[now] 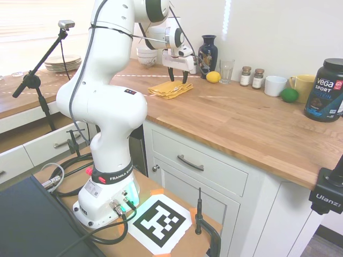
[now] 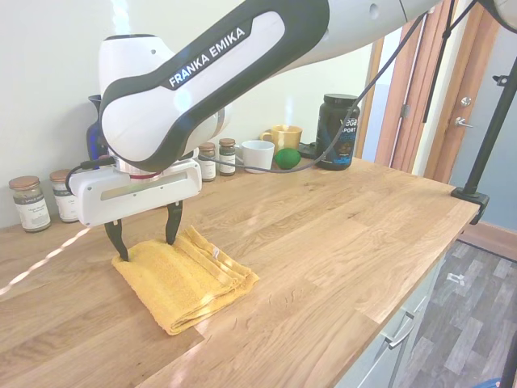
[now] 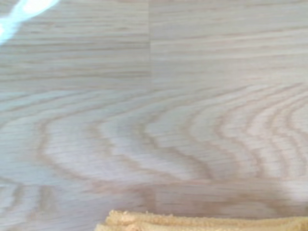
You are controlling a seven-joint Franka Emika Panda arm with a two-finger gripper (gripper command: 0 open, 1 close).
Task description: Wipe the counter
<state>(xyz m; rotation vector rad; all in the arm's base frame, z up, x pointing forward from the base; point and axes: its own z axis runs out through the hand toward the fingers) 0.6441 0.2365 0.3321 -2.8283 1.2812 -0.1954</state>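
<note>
A folded yellow cloth [image 2: 186, 277] lies flat on the honey-brown wooden counter [image 2: 339, 234]. My gripper [image 2: 147, 236] hangs open just over the cloth's back edge, one dark finger at each side and nothing between them. From the other side, the gripper [image 1: 178, 76] stands above the cloth [image 1: 170, 89] near the back of the counter [image 1: 241, 120]. The wrist view shows wood grain and a strip of the cloth [image 3: 202, 222] at its lower edge.
Along the wall stand spice jars [image 2: 32, 204], a dark blue vase [image 1: 208, 53], a lemon [image 1: 213, 77], a glass [image 1: 226, 71], a white cup [image 2: 258, 155], a yellow mug [image 2: 281, 137], a lime [image 2: 287, 158] and a black protein tub [image 2: 337, 131]. Plates [image 1: 63, 62] and stacked bowls [image 1: 146, 55] sit further left.
</note>
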